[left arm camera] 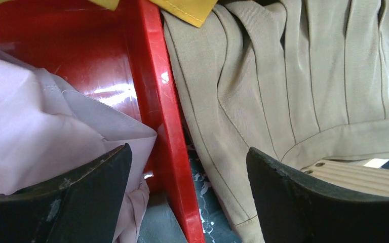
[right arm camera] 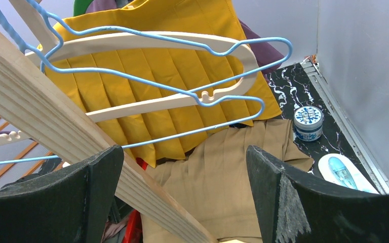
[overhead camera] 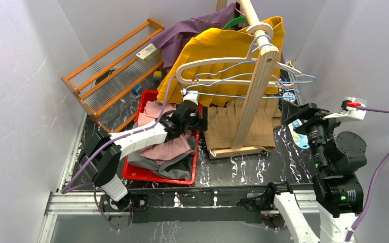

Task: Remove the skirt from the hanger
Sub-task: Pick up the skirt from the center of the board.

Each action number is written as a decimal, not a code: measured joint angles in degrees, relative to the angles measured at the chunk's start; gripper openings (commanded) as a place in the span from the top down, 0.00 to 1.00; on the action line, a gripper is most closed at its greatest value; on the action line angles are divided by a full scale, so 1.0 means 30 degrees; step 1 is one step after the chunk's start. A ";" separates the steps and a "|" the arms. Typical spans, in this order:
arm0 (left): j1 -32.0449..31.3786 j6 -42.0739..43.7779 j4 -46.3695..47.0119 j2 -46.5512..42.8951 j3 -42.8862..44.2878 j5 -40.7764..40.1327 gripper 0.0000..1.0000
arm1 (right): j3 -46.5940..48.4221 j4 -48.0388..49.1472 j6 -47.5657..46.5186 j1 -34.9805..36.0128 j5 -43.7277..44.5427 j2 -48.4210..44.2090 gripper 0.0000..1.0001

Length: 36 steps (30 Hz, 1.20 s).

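Note:
A yellow pleated skirt [overhead camera: 218, 48] hangs at the top of the wooden rack [overhead camera: 256, 86], behind an empty cream hanger [overhead camera: 202, 68] and blue wire hangers [overhead camera: 263, 81]. A tan pleated skirt [overhead camera: 238, 124] lies crumpled at the rack's foot, off any hanger. My left gripper [overhead camera: 195, 119] is open and empty, its jaws straddling the red bin's right wall [left arm camera: 157, 101], with the tan skirt [left arm camera: 283, 76] just to its right. My right gripper [overhead camera: 304, 119] is open and empty, held up to the right of the rack. In its view the yellow skirt [right arm camera: 147, 71] and tan skirt [right arm camera: 233, 172] show beyond the jaws.
The red bin [overhead camera: 134, 172] holds pink [left arm camera: 40, 126] and grey clothes. An orange slatted rack [overhead camera: 114, 66] leans at the back left. A purple garment [overhead camera: 192, 30] lies behind the yellow skirt. A blue tin [right arm camera: 308, 121] and a white-and-blue object [right arm camera: 344, 172] sit by the right wall.

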 measured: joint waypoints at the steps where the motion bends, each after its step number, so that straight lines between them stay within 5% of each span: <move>1: -0.0007 0.0197 -0.0262 0.0000 0.0066 -0.0044 0.23 | 0.0000 0.0000 0.0000 0.0000 0.0000 0.0000 0.02; 11: -0.0634 -0.0095 0.0721 -0.0291 -0.0007 0.1843 0.51 | -0.0117 0.0277 0.0197 0.0007 -0.0182 0.0000 0.02; 21: -0.2718 -0.2295 0.0066 -0.0219 0.0255 -0.0415 0.42 | -0.0117 0.0299 0.0204 0.0007 -0.0219 0.0000 0.02; 24: -0.3096 -0.3701 -0.0743 -0.0219 0.0160 -0.1770 0.26 | -0.0124 0.0306 0.0204 0.0007 -0.0219 0.0000 0.02; 30: -0.3045 -0.6251 -0.0634 0.1552 0.0474 -0.2645 0.32 | -0.0350 0.0357 0.0204 0.0007 -0.0226 -0.0146 0.02; 32: -0.3060 -0.6499 -0.0131 0.2397 0.0867 -0.2412 0.51 | -0.0321 0.0364 0.0197 0.0007 -0.0226 -0.0146 0.02; 34: -0.2718 -0.6477 -0.0022 0.2463 0.0882 -0.2353 0.92 | -0.0284 0.0379 0.0197 0.0007 -0.0219 -0.0146 0.02; 36: -0.2499 -0.6084 0.0393 0.2361 0.0831 -0.2251 1.00 | -0.0197 0.0437 0.0197 0.0007 -0.0204 -0.0182 0.01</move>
